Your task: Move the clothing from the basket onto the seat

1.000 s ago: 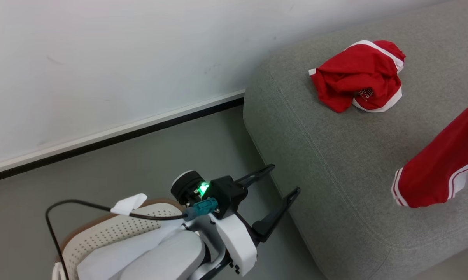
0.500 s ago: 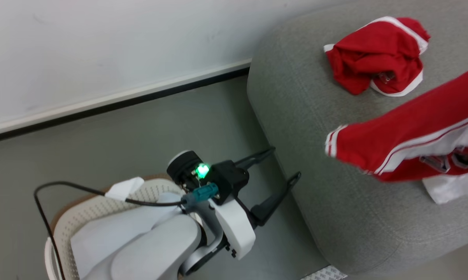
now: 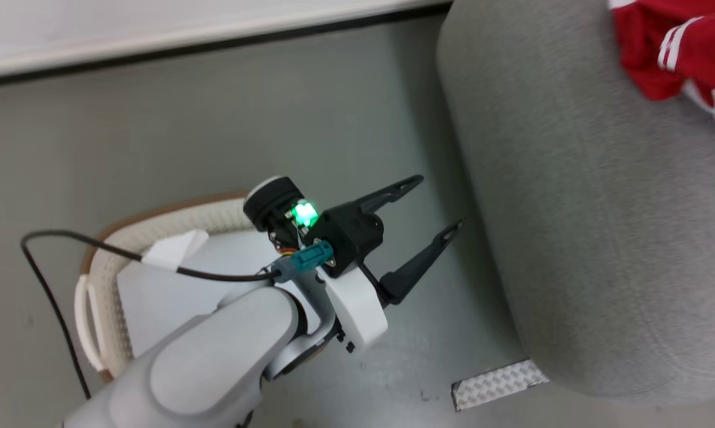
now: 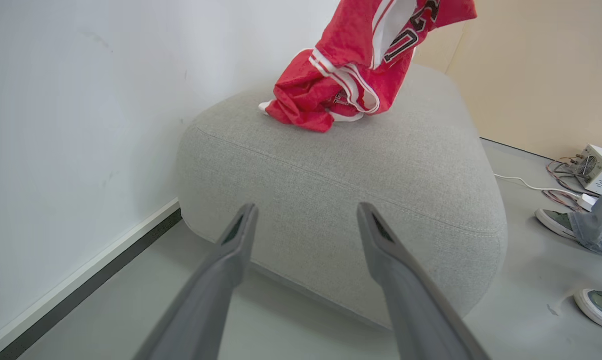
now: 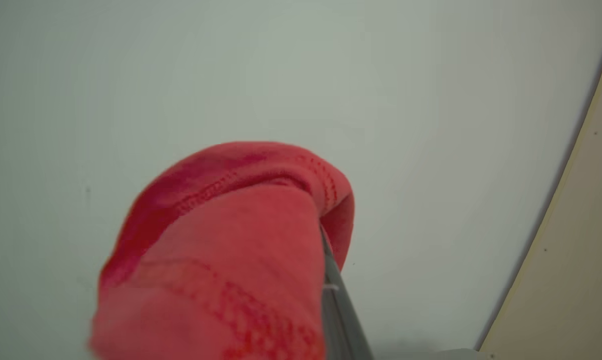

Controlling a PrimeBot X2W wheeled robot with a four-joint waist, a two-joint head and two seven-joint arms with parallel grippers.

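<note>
My left gripper (image 3: 437, 202) hangs open and empty over the floor, between the basket (image 3: 104, 279) and the grey seat (image 3: 571, 208). In the left wrist view its fingers (image 4: 230, 250) point at the seat (image 4: 356, 165). A crumpled red piece (image 4: 301, 102) lies on the seat's far part. The red jersey (image 4: 381, 30) with black numbers hangs from above, its lower end resting on that piece. Red cloth (image 5: 230, 240) is draped over my right gripper (image 5: 306, 240), which is shut on it. The head view catches red clothing (image 3: 672, 53) at its top right corner.
A plain white pad (image 3: 155, 285) lies in the basket, and a black cable (image 3: 54, 244) loops beside it. A ribbed metal plate (image 3: 500, 383) lies on the floor by the seat. A person's shoes (image 4: 556, 222) and a small electronics box (image 4: 598, 167) sit beyond the seat. A white wall (image 4: 80, 100) runs alongside.
The head camera has swung down and left, shifting the whole picture. The jersey in my right gripper has travelled across the seat to the crumpled piece. My left gripper stays open by the basket.
</note>
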